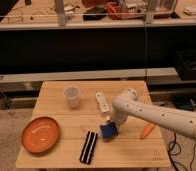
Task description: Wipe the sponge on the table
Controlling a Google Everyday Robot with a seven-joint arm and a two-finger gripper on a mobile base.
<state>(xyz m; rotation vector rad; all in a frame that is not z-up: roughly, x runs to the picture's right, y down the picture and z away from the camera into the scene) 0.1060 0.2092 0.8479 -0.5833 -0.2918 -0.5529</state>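
Pale plank table (126, 152) carries the sponge (107, 132) right of centre, pressed flat under the gripper (110, 125), which is clamped onto it. Wiping seems in progress; how much is covered is unclear. Black block (88, 147) lies just beside it, orange plate (24, 138) farther left.

Dark-blue sponge (108, 131) — orange plate (40, 135)

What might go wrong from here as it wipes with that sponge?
The gripper, shut on the sponge, sits close to the black block; a stroke toward it could shove the block toward the table edge. The white object lies just beyond the gripper and might get knocked on a far stroke.
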